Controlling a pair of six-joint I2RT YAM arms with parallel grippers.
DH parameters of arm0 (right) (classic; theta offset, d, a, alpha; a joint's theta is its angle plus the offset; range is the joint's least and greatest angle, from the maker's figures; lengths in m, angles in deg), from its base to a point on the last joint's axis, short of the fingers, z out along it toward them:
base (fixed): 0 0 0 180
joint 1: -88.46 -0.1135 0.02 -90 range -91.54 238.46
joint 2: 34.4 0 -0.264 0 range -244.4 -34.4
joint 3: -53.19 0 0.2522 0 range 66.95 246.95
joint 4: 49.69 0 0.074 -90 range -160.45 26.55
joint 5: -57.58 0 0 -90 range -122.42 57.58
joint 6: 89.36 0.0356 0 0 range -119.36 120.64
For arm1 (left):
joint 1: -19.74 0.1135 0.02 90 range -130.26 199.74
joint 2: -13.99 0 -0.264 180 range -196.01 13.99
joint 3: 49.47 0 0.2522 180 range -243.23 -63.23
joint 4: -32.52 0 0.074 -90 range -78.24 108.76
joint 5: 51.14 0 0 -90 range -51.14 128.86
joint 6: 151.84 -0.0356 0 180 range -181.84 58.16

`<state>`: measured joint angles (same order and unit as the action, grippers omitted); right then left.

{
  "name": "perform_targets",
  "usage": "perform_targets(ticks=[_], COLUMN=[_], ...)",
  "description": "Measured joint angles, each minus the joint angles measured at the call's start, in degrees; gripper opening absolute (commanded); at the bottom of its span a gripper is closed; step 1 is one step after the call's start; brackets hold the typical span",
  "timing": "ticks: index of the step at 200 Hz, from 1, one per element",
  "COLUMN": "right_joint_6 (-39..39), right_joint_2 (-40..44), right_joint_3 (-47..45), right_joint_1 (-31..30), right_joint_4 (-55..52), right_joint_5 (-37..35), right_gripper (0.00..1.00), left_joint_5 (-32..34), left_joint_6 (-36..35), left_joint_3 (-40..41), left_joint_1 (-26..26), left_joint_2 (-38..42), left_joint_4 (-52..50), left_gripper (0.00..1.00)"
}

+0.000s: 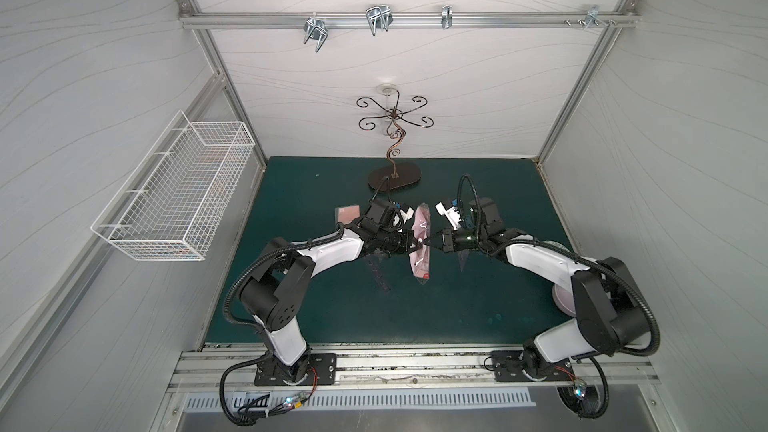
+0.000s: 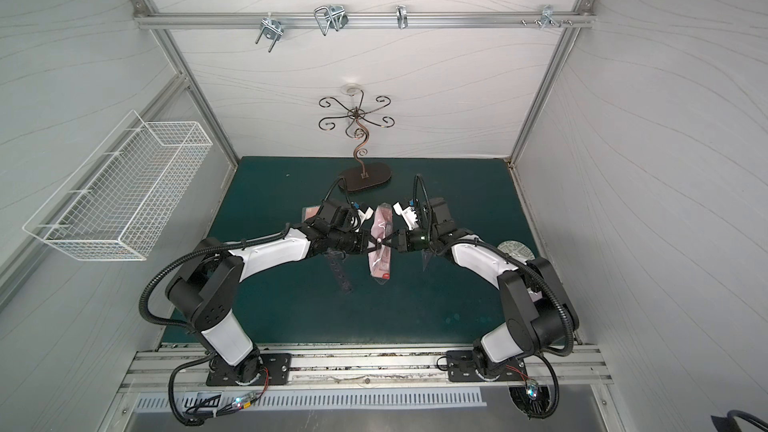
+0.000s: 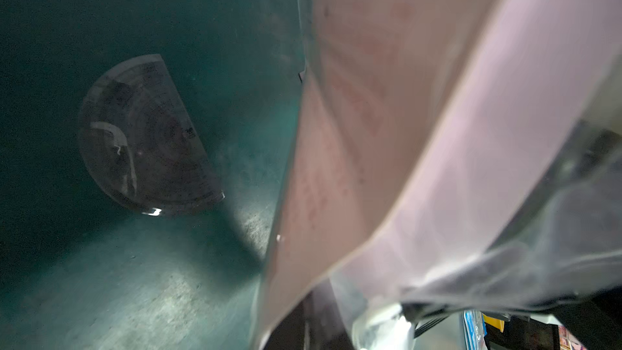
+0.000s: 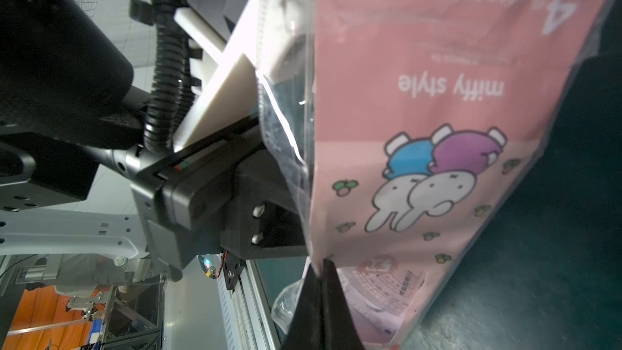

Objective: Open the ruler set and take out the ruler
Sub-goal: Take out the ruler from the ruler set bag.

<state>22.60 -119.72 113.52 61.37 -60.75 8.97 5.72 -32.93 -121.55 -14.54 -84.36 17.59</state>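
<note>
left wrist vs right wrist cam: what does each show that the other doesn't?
Left wrist only: a protractor lying loose on the green mat. Right wrist only: the printed front of the ruler set pack, "miffy style" with rabbits; the right claw shut on its clear bag edge; the left arm beyond it. Both: the pink pack close up and the green mat.

So your left arm (image 1: pixel 328 249) and right arm (image 1: pixel 536 255) both reach inward, elbows raised, forearms roughly level, meeting almost tip to tip in the middle. Your left pincer (image 1: pixel 415 246) and right pincer (image 1: pixel 432 243) are both pinched shut, pointing at each other, up in the air.
</note>
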Motion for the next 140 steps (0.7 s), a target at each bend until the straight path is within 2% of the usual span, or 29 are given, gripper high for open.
perform_targets(ticks=[73,106,140], right_joint_6=[-0.1,-0.8,-1.0], right_joint_2=[1.7,5.0,6.5], right_joint_3=[1.1,1.1,1.2], right_joint_1=[6.5,7.3,8.2], right_joint_4=[-10.2,-11.9,-12.1], right_joint_5=[-9.0,-9.9,-9.5], right_gripper=[0.0,0.0,0.0], left_joint_5=[-0.2,-0.1,-0.3], left_joint_6=[-0.2,-0.2,-0.1], left_joint_3=[-1.1,-0.8,0.0], left_joint_1=[1.6,3.0,3.3], left_joint_2=[3.9,7.2,6.9], left_joint_4=[-2.5,-2.9,-2.6], left_gripper=[0.0,0.0,0.0])
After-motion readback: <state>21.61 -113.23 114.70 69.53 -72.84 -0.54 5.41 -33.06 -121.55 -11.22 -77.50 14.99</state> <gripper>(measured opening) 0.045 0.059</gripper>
